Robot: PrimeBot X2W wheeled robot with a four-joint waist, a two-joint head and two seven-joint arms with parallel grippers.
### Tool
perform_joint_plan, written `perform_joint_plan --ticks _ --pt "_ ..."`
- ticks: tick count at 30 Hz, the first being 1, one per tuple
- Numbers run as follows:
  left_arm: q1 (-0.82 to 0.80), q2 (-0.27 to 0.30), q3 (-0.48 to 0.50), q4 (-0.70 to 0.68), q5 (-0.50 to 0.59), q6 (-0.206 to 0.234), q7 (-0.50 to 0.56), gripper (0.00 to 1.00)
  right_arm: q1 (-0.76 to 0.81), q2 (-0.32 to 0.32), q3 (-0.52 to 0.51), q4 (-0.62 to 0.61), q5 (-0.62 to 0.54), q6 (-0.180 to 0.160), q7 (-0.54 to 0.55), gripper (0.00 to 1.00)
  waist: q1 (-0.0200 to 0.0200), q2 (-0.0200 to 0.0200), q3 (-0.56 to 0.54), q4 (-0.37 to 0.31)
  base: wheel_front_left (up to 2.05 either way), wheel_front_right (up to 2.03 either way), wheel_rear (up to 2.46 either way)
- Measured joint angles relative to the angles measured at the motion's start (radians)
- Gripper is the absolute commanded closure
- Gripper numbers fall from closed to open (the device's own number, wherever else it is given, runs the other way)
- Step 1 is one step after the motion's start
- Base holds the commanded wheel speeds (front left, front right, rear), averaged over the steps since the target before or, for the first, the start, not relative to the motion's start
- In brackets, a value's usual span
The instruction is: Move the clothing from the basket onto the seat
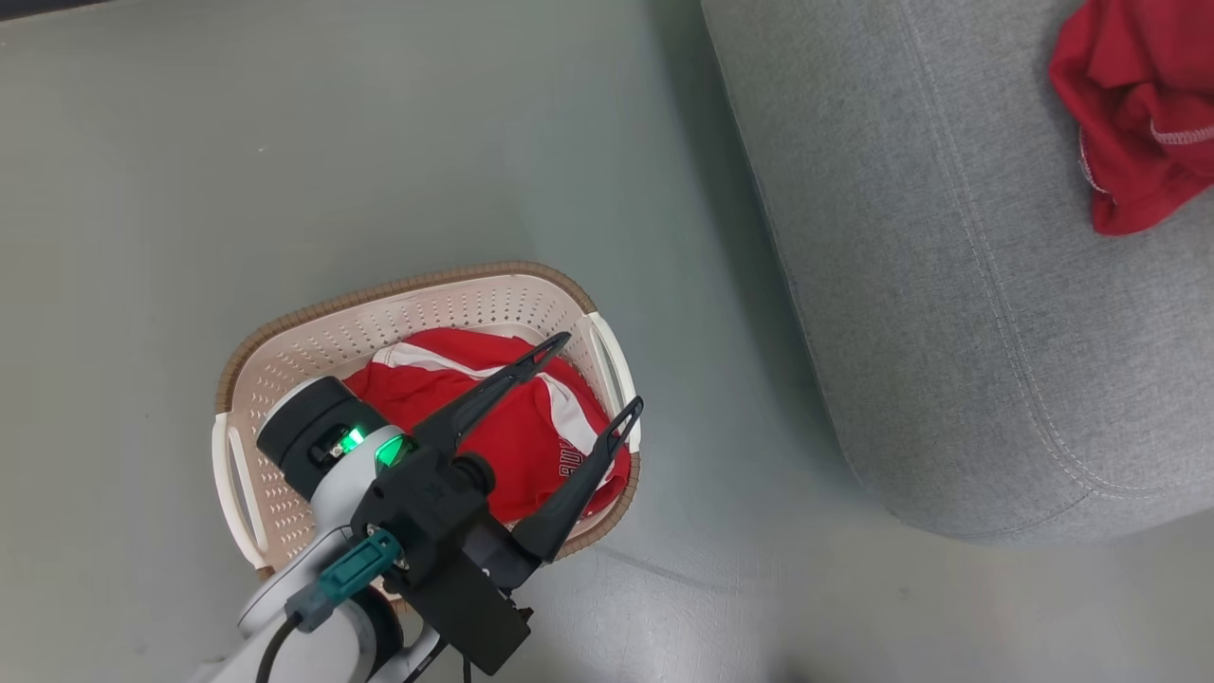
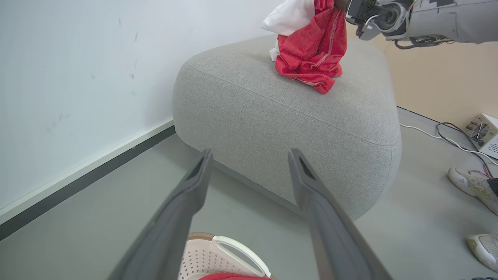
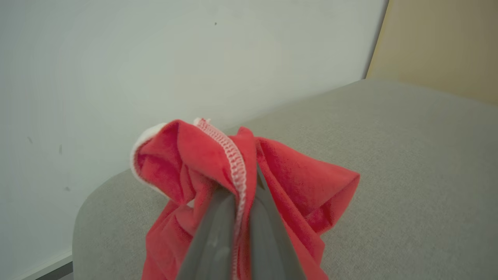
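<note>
The left tool [image 1: 602,370] has its two long dark fingers spread wide apart, with nothing between them. In the head view it hangs over the cream plastic laundry basket with small holes and a brown rim [image 1: 379,318]. Right under its fingers a soft red garment with white stripes [image 1: 517,432] lies inside the basket. The big grey fabric seat with rounded corners [image 1: 948,285] stands on the grey floor [image 1: 285,142], past this tool's fingertips and well apart from the basket. On top of the seat the head view shows a crumpled red garment with white stitching [image 1: 1133,123]. The left wrist view adds more. A pale right arm [image 2: 428,15] is above the seat, and the crumpled red garment hangs from its end, with the low part touching the seat top. A small white cloth piece [image 2: 290,15] is bunched up beside it. The right wrist view shows the right tool [image 3: 244,194] close up. Its fingers are pressed together, pinching the crumpled red garment, with the seat just below. The left wrist view also shows two pale shoes [image 2: 470,186] and a small grey box with a fan [image 2: 482,134] on the floor beyond the seat.
</note>
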Motion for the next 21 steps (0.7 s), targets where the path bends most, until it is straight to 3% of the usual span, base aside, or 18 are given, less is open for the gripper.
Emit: perform_joint_plan --ticks 9,10,11,12,21 --pt "-0.017 0.000 -0.003 0.009 0.000 -0.007 -0.004 0.00 0.035 0.045 -0.002 0.091 0.034 0.005 0.000 1.00 -0.0001 0.0000 0.008 0.006 0.00 0.00 0.00" --pt "-0.019 -0.001 -0.005 0.016 0.000 -0.008 -0.006 0.00 0.035 0.050 -0.002 0.099 0.035 0.009 0.000 0.72 -0.0001 0.0000 0.007 0.007 0.00 0.00 0.00" --pt "-0.022 -0.001 -0.005 0.020 0.000 -0.008 -0.008 0.00 0.035 0.056 0.000 0.104 0.035 0.010 0.000 0.21 -0.0001 0.0000 0.005 0.007 0.00 0.00 0.00" --pt "-0.023 -0.001 -0.005 0.019 0.000 -0.008 -0.009 0.00 0.035 0.058 0.003 0.107 0.035 0.017 0.000 0.00 -0.0002 0.0000 0.004 0.008 0.00 0.00 0.00" --pt "-0.031 -0.017 -0.008 0.061 -0.004 -0.008 -0.035 0.00 0.029 0.079 0.040 0.151 0.020 0.050 0.000 0.00 -0.0002 0.0000 -0.032 0.006 0.00 0.00 0.00"
